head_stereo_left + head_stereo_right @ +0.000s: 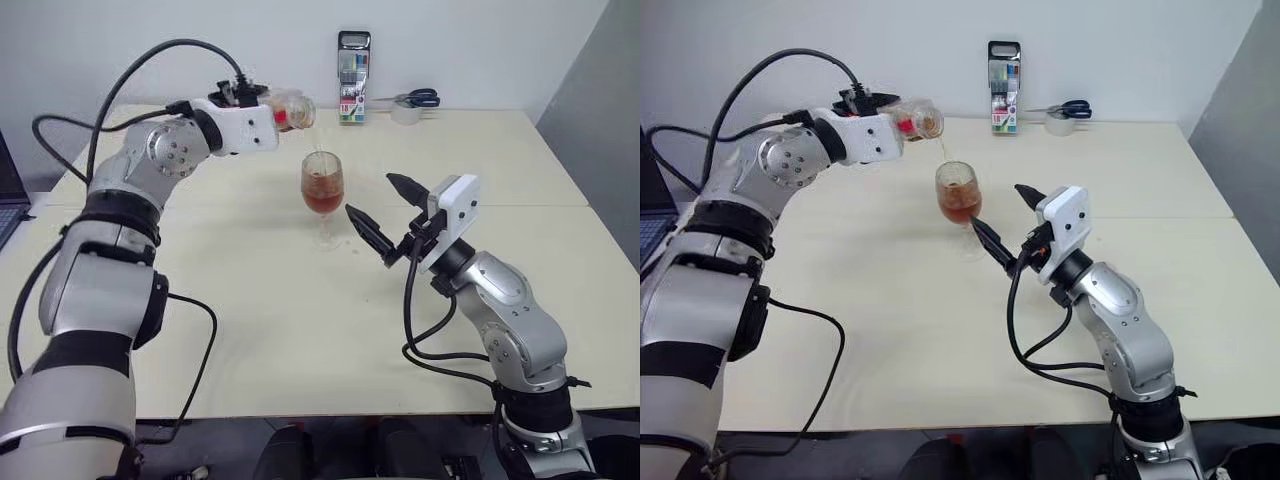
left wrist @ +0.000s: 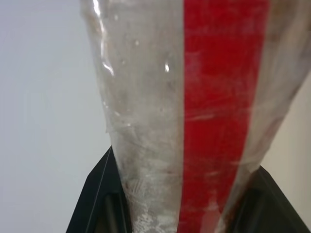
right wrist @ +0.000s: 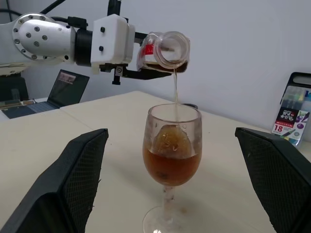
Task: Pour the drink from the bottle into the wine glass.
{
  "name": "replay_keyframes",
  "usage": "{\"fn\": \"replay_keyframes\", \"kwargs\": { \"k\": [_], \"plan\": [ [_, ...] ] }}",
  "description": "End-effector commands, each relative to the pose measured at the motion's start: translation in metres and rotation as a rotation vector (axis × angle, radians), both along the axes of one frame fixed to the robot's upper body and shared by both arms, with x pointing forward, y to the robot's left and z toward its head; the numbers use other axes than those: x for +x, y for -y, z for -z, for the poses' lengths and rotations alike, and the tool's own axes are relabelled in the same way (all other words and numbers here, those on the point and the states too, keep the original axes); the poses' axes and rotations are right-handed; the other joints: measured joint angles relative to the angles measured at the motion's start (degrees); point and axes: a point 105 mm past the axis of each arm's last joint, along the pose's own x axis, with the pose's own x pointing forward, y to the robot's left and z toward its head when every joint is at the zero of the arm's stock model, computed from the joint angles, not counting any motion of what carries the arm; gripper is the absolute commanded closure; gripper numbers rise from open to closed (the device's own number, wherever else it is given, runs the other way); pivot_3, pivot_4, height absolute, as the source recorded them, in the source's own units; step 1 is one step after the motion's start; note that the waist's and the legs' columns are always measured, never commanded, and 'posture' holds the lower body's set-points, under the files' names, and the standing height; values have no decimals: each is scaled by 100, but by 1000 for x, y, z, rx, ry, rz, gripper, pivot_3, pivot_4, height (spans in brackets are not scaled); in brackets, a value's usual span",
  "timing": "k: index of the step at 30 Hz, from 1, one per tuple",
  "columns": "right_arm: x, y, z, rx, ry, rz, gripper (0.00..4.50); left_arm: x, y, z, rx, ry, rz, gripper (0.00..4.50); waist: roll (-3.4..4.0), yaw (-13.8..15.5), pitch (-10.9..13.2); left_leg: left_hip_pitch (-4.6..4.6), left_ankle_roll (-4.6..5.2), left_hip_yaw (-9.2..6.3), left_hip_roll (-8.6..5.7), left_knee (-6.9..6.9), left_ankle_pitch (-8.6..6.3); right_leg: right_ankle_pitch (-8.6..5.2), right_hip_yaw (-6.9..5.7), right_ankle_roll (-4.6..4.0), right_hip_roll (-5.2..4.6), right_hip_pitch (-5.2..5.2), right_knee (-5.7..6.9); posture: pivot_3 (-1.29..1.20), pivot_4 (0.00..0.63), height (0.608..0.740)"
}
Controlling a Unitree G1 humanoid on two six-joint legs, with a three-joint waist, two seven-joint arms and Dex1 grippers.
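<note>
Reaching level across the worktop (image 1: 270, 340) from its left edge, the left gripper (image 1: 268, 112) is clamped on the bottle (image 3: 163, 51), which lies tipped on its side with the open mouth above the wine glass (image 3: 171, 160). A thin stream of the drink (image 3: 171, 165) falls into the glass, which stands upright near the worktop's middle, about half full. The right gripper (image 1: 385, 213) has its fingers spread wide, pointing toward the glass without touching it.

The number "18" stood white on a red patch at the lower corner of the clear plastic marker-pen pack (image 3: 293, 121) by the wall; its other print was illegible.
</note>
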Motion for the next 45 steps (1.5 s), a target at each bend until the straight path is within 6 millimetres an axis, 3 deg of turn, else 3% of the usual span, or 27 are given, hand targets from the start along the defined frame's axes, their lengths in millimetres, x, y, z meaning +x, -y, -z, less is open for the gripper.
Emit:
{"fn": "replay_keyframes", "kwargs": {
  "k": [1,4,8,12,17,23,27,42,45],
  "plan": [
    [-6,-1,-11,19,50,-20,0,-12,11,-22,-201,-9,100,2763,0,1,0,-1,0,1,0,2,0,0,1,0,0,-2,3,0,150,740],
    [-8,-3,-13,19,51,-38,0,-19,16,-20,-297,-58,141,2763,0,4,0,-3,0,-1,1,7,0,0,1,0,0,-3,7,0,150,740],
    [-13,-7,-15,-13,60,-103,0,-22,9,-24,-601,-124,91,2763,-1,1,-1,-3,0,0,1,10,0,0,5,0,0,-5,18,0,150,740],
    [-38,-10,1,-131,33,-275,0,-24,-40,3,-1007,-167,-162,2763,0,-40,-5,1,1,-2,3,15,0,0,8,0,1,-5,34,0,150,740],
    [-52,-5,24,-193,-3,-363,0,-37,-72,39,-1238,-192,-329,2763,-7,-39,-9,5,2,-11,6,16,-1,0,6,0,8,-3,39,0,150,740],
    [-45,-9,24,-167,3,-354,0,-48,-70,82,-1263,-299,-313,2763,-18,21,-16,7,1,-13,5,31,-1,0,6,-1,7,3,46,0,150,740],
    [-41,-12,19,-149,15,-342,0,-50,-66,97,-1248,-320,-274,2763,-23,32,-19,6,1,-16,5,32,-1,0,3,-1,7,3,45,0,150,740],
    [-38,-13,17,-143,22,-311,0,-42,-86,156,-1320,-389,-344,2763,-26,31,-23,11,4,-15,4,32,-2,0,2,-1,7,8,44,0,150,740],
    [-38,-13,18,-143,22,-308,0,-44,-87,160,-1325,-394,-344,1707,-26,29,-23,19,15,-18,5,32,-9,0,0,-1,7,19,43,0,150,740]
  ]
}}
